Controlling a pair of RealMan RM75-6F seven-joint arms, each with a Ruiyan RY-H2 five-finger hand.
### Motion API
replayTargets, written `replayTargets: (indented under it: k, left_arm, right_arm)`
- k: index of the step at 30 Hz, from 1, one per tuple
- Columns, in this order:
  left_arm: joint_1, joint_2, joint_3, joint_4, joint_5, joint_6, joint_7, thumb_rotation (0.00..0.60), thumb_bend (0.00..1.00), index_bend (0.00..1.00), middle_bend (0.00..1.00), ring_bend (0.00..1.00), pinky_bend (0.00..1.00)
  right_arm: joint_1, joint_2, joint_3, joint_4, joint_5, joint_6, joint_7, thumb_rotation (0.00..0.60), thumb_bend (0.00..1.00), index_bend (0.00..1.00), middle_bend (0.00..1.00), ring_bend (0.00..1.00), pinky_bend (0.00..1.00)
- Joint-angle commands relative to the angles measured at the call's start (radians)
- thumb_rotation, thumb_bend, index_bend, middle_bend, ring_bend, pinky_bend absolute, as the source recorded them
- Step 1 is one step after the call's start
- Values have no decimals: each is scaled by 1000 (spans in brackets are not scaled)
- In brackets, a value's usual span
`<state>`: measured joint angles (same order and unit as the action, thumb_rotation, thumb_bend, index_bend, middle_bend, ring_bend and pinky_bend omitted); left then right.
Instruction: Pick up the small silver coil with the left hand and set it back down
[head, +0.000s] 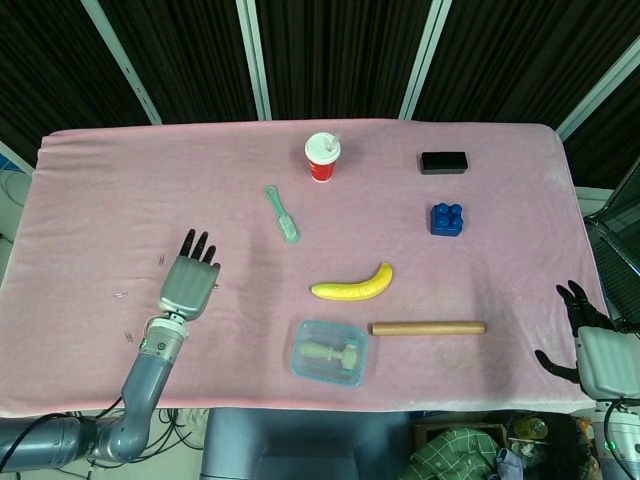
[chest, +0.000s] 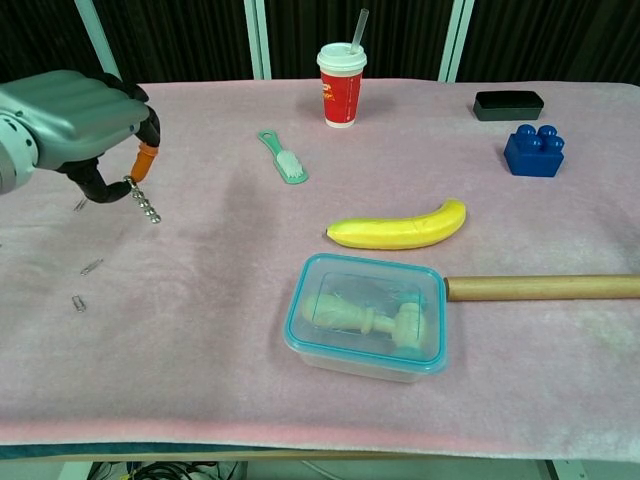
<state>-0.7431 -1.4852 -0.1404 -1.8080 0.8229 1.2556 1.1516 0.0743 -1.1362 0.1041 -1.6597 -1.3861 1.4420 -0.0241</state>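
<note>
The small silver coil (chest: 146, 204) is a short twisted metal piece. In the chest view my left hand (chest: 72, 128) holds it by its top end, with the rest hanging down above the pink cloth at the left. From the head view the left hand (head: 188, 286) shows from above with its fingers pointing away, and it hides the coil. My right hand (head: 584, 338) hangs off the table's right edge with its fingers apart, holding nothing.
Small paper clips (chest: 91, 266) lie on the cloth below the left hand. A green brush (chest: 283, 157), red cup (chest: 341, 83), banana (chest: 400, 228), lidded container (chest: 366, 315), wooden rod (chest: 540, 287), blue brick (chest: 532, 150) and black box (chest: 508, 104) lie further right.
</note>
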Motion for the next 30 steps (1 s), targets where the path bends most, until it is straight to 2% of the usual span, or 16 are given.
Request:
replayTargets:
  k: [1,6,13,30]
  left_arm:
    - [-22,46,3,-42,-31,-27,22,600,400,578,218,0,0]
    - [-29,112,28,-84,-34,-46,17,600,400,579,218,0,0]
    - [-25,158,58,-114,-49,-55,-25,600,400,581,219,0,0]
    - [-33,150,109,-71,-71,-81,-85,600,405,585,222,0,0]
  right_arm:
    - [0,0,0,-1,2,-1,1,600,109,0,0,162,233]
    - [0,1,0,-2,3,-3,1,600,108,0,0,162,233]
    - [0,1,0,-3,4,-2,-2,600,108,0,0,162,233]
    - [0,2,1,-2,5,-1,-1,600,108,0,0,162,233]
